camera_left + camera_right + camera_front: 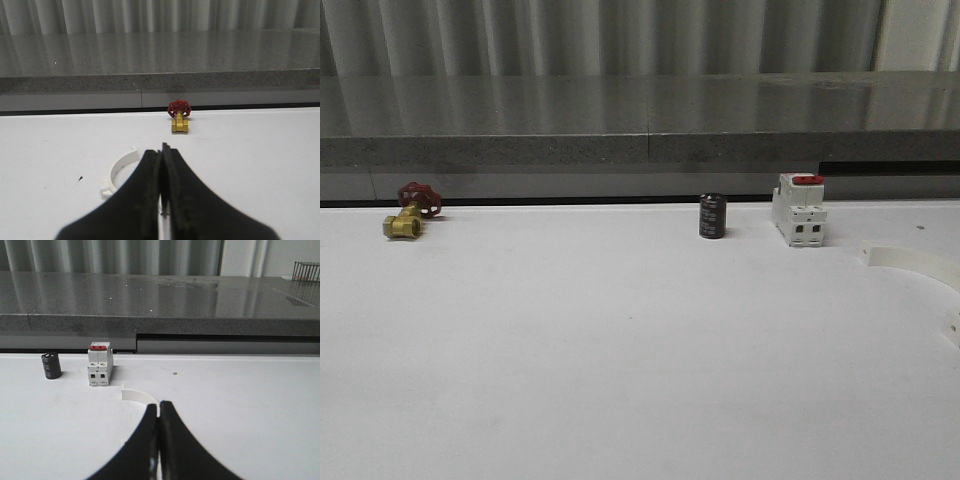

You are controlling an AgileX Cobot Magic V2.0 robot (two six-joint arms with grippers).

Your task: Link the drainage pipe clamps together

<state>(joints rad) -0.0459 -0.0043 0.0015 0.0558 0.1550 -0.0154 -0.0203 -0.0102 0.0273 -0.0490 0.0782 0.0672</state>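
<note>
Lying just beyond each closed gripper [161,200], one clamp half [120,171].

No text, label, brand or number can be read anywhere in these views. The white breaker [799,210] with its red switch carries no legible marking, and the small dark cylinder [712,216] beside it has faint banding on its side — too blurred to make out as letters. The brass valve [404,223] with the red handwheel shows no stamp either.
</note>
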